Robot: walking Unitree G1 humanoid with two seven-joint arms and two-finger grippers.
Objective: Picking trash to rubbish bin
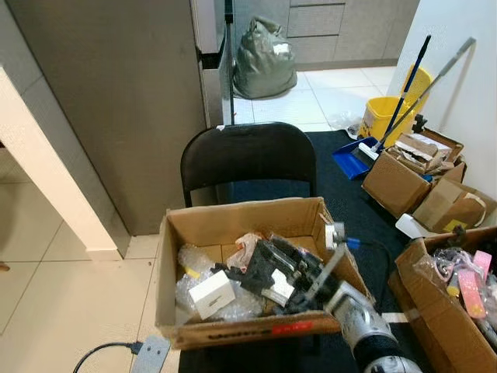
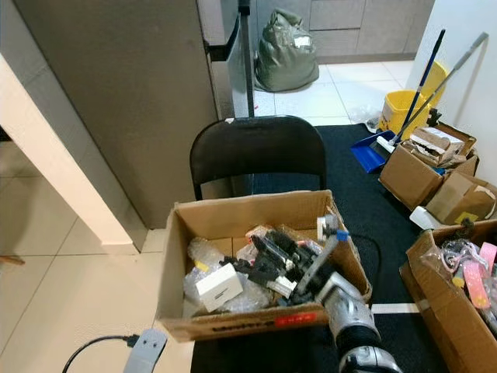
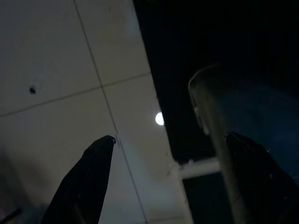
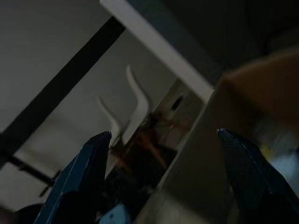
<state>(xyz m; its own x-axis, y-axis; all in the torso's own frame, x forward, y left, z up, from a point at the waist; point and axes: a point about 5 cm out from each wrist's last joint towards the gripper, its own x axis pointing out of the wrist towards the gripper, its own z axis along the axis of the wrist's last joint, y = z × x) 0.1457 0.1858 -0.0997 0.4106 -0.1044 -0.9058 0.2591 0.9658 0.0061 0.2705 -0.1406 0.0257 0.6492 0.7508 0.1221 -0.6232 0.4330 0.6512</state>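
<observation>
Right arm (image 1: 365,326), silver, reaching from the near edge up into an open cardboard box (image 1: 233,221). Right hand (image 4: 163,163) spread wide, nothing between its fingers (image 4: 84,172); cardboard wall close by in the wrist view. Left hand (image 3: 168,154) likewise wide open and empty, hanging over pale floor tiles (image 3: 56,70) beside a dark mat edge. Box perched on the seat of a black chair (image 1: 248,155), packed with trash: clear plastic wrap (image 1: 190,260), a small white carton (image 1: 211,294), black plastic pieces (image 1: 268,268). Grey bracket and cable (image 1: 147,353) of the left arm above the floor near the box's left corner. More open boxes (image 1: 404,183) of clutter to the right on the dark mat. Farther off, blue dustpan (image 1: 351,159), yellow mop bucket (image 1: 384,116), then a grey-green tied bag (image 1: 264,58) by the far cabinets. No telling which item serves as the rubbish bin.
</observation>
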